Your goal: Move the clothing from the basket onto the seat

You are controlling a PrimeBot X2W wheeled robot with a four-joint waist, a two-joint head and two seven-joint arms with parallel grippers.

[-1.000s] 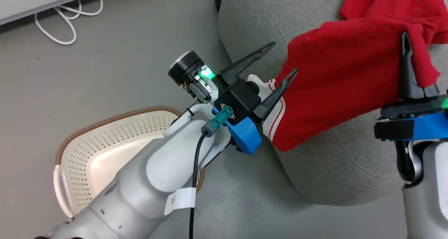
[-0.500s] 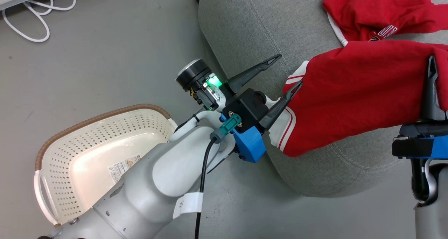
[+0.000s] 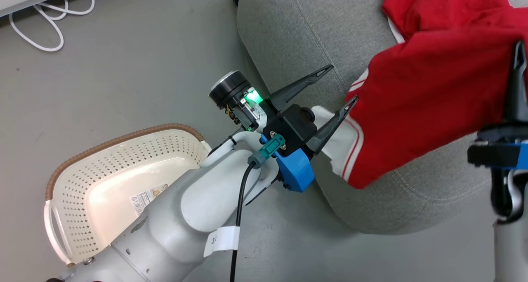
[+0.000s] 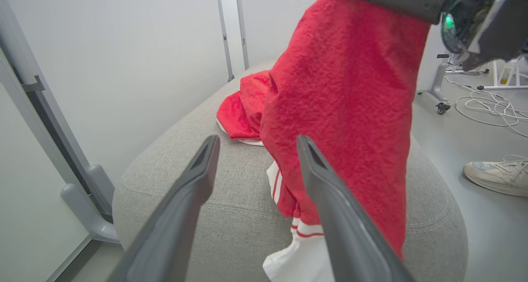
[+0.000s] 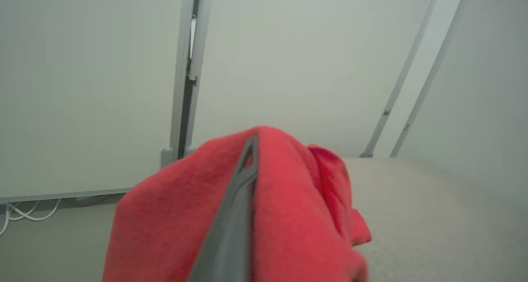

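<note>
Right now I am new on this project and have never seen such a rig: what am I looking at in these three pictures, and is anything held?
This is a wheeled robot with two arms, each ending in a gripper with two long dark fingers. One picture looks down from its head; the other two come from cameras on its wrists, looking along the fingers. The right gripper is shut on a red garment with white trim, which hangs over the grey seat. The left gripper is open next to the garment's white cuff, holding nothing. A second red garment lies on the seat. The cream basket stands on the floor under the left arm. A person's shoe shows in the left wrist picture.
</note>
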